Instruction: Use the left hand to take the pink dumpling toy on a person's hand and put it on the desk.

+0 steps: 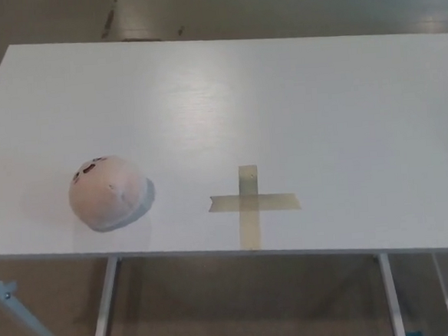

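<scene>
Dumpling toy [108, 193] lies on desk [281, 102], left of tape cross [252, 204].

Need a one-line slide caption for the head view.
Pink dumpling toy resting on the white desk, left of a tape cross; no hands in view.

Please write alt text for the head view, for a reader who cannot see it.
A round pink plush dumpling toy rests on a white desk near its front left edge, left of a cross of beige tape. No robot hand or person is visible.
</scene>
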Available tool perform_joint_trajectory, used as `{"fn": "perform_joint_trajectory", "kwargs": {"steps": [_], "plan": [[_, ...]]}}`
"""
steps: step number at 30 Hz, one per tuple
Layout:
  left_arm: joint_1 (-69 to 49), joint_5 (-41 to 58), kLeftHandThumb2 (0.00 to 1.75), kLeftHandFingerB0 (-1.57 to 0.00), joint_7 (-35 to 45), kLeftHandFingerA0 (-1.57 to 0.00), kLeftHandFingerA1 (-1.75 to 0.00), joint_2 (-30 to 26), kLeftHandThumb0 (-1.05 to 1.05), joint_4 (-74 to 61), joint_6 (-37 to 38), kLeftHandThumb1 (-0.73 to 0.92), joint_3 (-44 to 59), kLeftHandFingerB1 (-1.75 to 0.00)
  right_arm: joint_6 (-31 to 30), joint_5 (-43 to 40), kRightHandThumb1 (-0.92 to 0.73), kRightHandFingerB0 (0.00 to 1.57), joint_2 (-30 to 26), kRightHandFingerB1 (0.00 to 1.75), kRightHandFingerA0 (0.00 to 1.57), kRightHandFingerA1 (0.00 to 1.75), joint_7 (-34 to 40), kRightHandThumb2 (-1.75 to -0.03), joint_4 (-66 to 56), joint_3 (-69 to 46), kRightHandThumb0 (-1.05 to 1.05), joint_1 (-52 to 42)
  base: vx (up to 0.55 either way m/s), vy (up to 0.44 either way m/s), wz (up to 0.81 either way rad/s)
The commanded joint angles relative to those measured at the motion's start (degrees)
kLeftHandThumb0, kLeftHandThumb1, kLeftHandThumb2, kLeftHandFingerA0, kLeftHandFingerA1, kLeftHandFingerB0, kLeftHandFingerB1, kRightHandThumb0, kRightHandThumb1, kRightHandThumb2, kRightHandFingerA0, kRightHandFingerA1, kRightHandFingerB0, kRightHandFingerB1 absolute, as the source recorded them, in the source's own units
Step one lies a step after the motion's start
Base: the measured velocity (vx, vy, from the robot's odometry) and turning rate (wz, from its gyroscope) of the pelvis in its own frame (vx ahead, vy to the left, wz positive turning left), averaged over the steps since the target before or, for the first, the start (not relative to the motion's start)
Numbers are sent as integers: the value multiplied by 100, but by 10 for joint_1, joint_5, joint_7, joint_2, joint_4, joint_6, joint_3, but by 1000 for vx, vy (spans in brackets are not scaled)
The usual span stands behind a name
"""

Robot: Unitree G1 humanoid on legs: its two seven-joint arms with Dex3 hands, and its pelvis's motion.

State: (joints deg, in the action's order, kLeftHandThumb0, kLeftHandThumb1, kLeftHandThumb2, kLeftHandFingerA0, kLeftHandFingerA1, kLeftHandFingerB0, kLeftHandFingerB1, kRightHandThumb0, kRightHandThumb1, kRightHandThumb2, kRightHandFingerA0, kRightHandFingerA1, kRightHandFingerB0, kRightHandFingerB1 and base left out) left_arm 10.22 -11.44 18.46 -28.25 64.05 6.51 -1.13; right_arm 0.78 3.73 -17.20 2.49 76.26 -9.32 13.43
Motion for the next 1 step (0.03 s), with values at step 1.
{"fn": "perform_joint_trajectory", "kwargs": {"steps": [1], "plan": [[38,-11,63,-29,-63,-41,-36,2,-60,88,-12,71,-1,-31,11,-5,-71,49,4,40,67,46,38,-61,1,-11,-22,0,0,0,0]]}}
